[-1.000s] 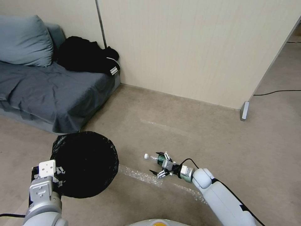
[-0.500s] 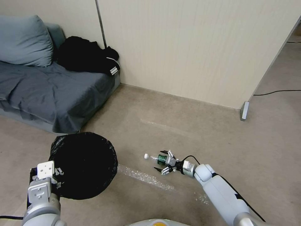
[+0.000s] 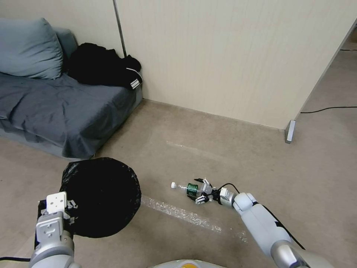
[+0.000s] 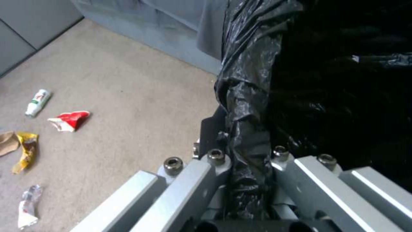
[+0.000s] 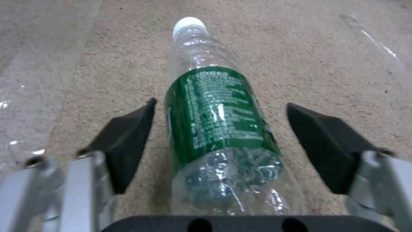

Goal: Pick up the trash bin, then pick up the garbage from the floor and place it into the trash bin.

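Observation:
The trash bin [image 3: 100,197], lined with a crinkled black bag, hangs at lower left, and my left gripper [image 3: 68,214] is shut on its near rim. The left wrist view shows that gripper [image 4: 247,154] pinching the bag's folded edge [image 4: 249,106]. A clear plastic bottle with a green label [image 3: 186,187] lies on the carpet. My right gripper [image 3: 200,192] is down at floor level, open, with the bottle's base end between its fingers. In the right wrist view the bottle [image 5: 219,119] lies between the black fingertips [image 5: 128,135], with gaps on both sides.
More garbage lies on the carpet in the left wrist view: a white-red bottle [image 4: 38,102], a red wrapper [image 4: 69,120], a yellow wrapper [image 4: 26,151], brown paper [image 4: 6,143] and a clear scrap [image 4: 28,206]. A grey sofa [image 3: 55,111] stands at left, a wall panel [image 3: 230,56] behind.
My right arm has reached farther forward and lower, bringing the open gripper around the bottle's base end. The left gripper and bin have barely shifted.

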